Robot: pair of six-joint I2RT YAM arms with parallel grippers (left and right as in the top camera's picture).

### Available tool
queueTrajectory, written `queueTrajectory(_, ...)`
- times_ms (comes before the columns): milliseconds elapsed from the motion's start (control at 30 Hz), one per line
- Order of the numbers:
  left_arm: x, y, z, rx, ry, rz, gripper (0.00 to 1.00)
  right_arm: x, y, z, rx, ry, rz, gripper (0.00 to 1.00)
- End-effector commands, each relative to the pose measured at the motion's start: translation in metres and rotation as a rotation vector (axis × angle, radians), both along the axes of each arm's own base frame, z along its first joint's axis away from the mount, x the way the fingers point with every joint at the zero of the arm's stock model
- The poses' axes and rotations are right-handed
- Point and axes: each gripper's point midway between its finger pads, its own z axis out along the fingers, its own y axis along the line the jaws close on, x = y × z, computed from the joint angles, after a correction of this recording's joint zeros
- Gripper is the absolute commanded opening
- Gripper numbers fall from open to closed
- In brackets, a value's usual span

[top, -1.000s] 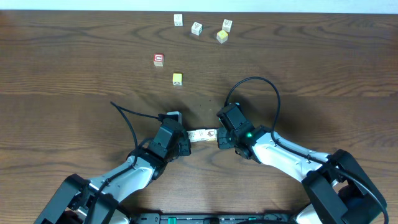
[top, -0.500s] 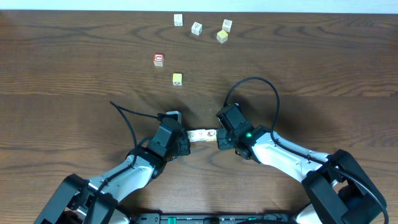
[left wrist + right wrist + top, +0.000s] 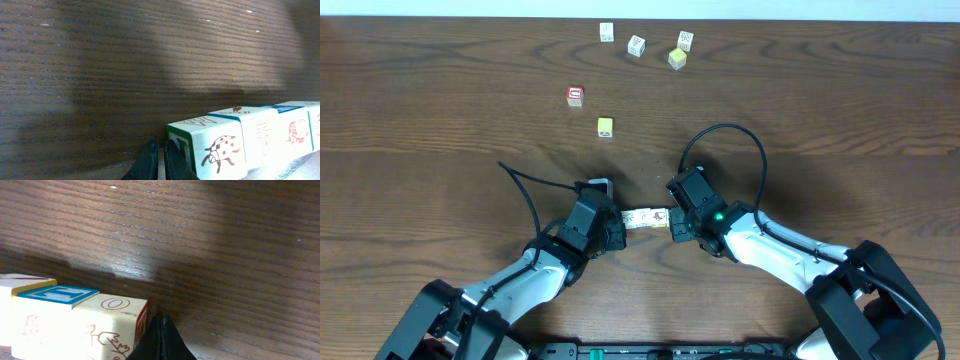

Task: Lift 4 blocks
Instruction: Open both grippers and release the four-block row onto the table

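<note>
Cream wooden picture cubes (image 3: 645, 217), printed green, blue and red, form a row at six o'clock on the dark wooden table (image 3: 440, 120). They sit between my left gripper (image 3: 159, 152) and right gripper (image 3: 161, 325), each with its fingers pressed together.

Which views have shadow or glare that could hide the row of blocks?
Overhead: even light, sharp, blocks small but clear. Left wrist: a wide shadow darkens the table, yet the blocks are bright and readable. Right wrist: a pale sheen on the table above the blocks, no washout.
</note>
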Motion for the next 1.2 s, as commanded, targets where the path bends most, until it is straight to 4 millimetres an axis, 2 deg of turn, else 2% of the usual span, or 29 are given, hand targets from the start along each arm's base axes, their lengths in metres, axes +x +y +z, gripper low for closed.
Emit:
queueTrajectory(0,0.003,-0.002,0.003,0.000,-0.007,-0.014,0.08,0.005,-0.002,0.001,-0.035,-0.024,0.004,0.01)
queueTrajectory(400,0.003,-0.002,0.003,0.000,-0.007,-0.014,0.08,0.011,-0.008,0.003,-0.067,-0.055,-0.016,0.01)
queueTrajectory(700,0.003,-0.002,0.003,0.001,-0.007,-0.013,0.08,0.033,-0.030,0.009,-0.085,-0.094,-0.102,0.01)
queueTrajectory(867,0.006,0.005,0.002,0.033,-0.018,0.011,0.08,0.044,-0.034,0.015,-0.068,-0.102,-0.124,0.01)
queueTrajectory(1167,0.009,0.013,0.000,0.077,-0.034,0.036,0.08,0.040,-0.030,0.014,-0.049,-0.075,-0.107,0.01)
